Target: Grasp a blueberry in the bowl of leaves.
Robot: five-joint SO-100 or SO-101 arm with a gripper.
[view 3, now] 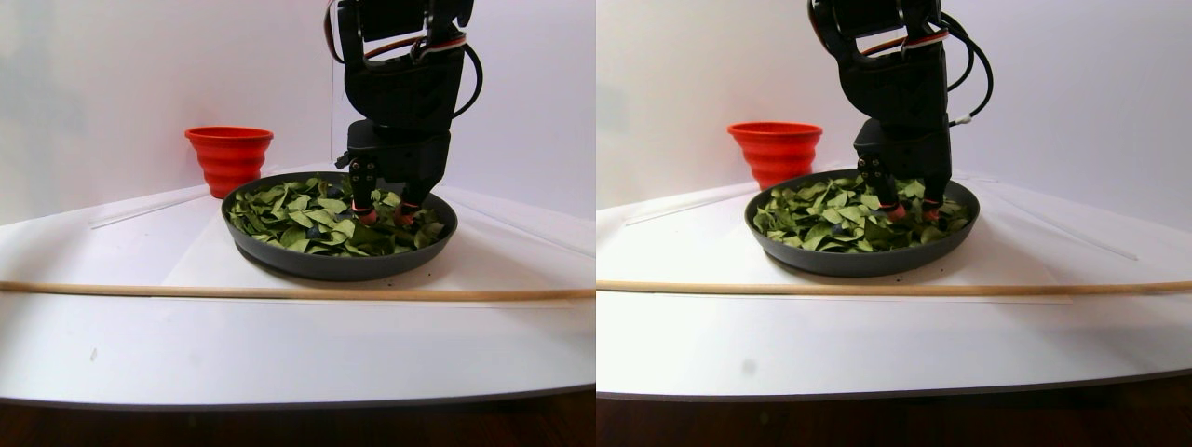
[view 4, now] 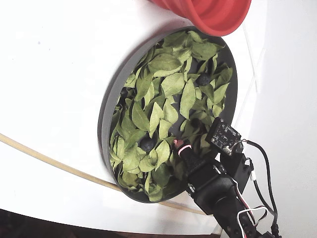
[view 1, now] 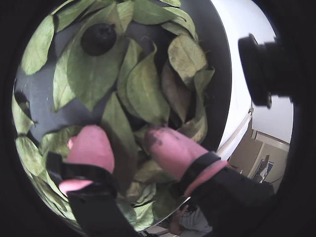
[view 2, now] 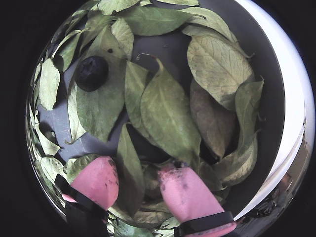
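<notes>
Blueberry (view 2: 91, 73) sits on a broad leaf at upper left in both wrist views, ahead of the fingers and uncovered, so it is an easy target among the leaves (view 2: 165, 116); in the fixed view a dark round thing (view 4: 147, 144) just left of the pink tip looks like the same berry, other dark spots far up the bowl (view 4: 106, 116) may be more berries, cannot tell for sure; gripper (view 2: 140, 185) is low over the leaf bed, pink fingertips (view 2: 98, 180) close together with only leaves between them, nothing pinched; the tips look to touch or nearly touch the leaves, probably lowered so the pads can close at berry height; the berry lies off toward the left finger's side, so the grasp looks not yet done and the pincer needs to go forward and left; red cup (view 3: 229, 158) stands beyond the bowl, clear of the work; wooden stick (view 3: 279, 292) lies across the white table (view 3: 140, 345) near the camera.
</notes>
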